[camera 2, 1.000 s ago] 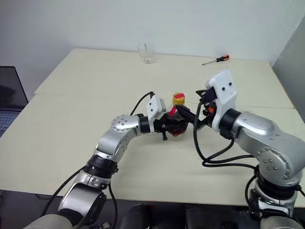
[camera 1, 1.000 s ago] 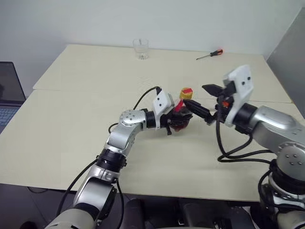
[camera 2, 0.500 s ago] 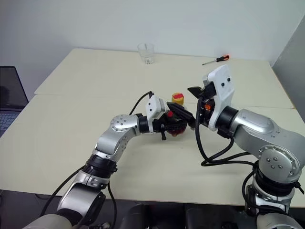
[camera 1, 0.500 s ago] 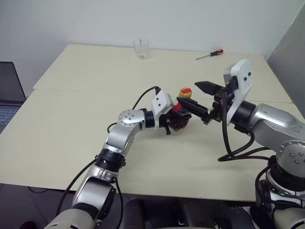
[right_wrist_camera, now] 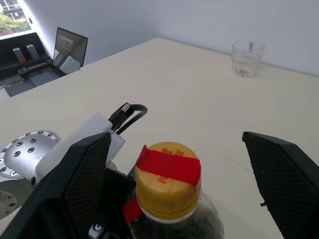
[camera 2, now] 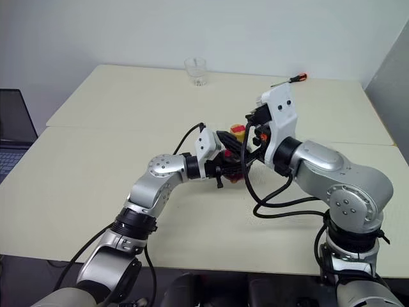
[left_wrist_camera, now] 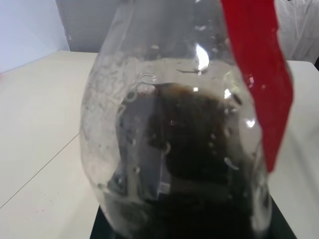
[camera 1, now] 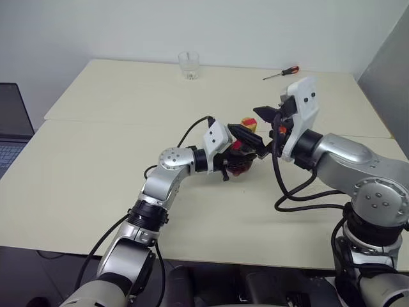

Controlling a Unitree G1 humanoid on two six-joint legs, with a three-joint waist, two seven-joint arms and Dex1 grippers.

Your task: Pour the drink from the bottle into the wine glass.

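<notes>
Bottle (right_wrist_camera: 167, 199) with dark drink (left_wrist_camera: 184, 164) upright mid-desk, clamped by left gripper (camera 1: 239, 163) around body. Right gripper (right_wrist_camera: 184, 164) spread wide, fingers either side of yellow cap (right_wrist_camera: 168, 180), not touching. Cream desk (camera 1: 115, 102), white wall behind. Short tumbler (camera 1: 188, 65) near far edge, screwdriver (camera 1: 281, 73) toward far right corner, laptop (camera 1: 11, 125) off left edge. Near edge bare.

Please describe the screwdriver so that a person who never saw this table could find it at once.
Look at the cream table and follow its far edge toward the robot's right side. There, past the clear tumbler, lies the screwdriver, flat on the surface. Its red handle and thin metal shaft set it apart from everything near it.
</notes>
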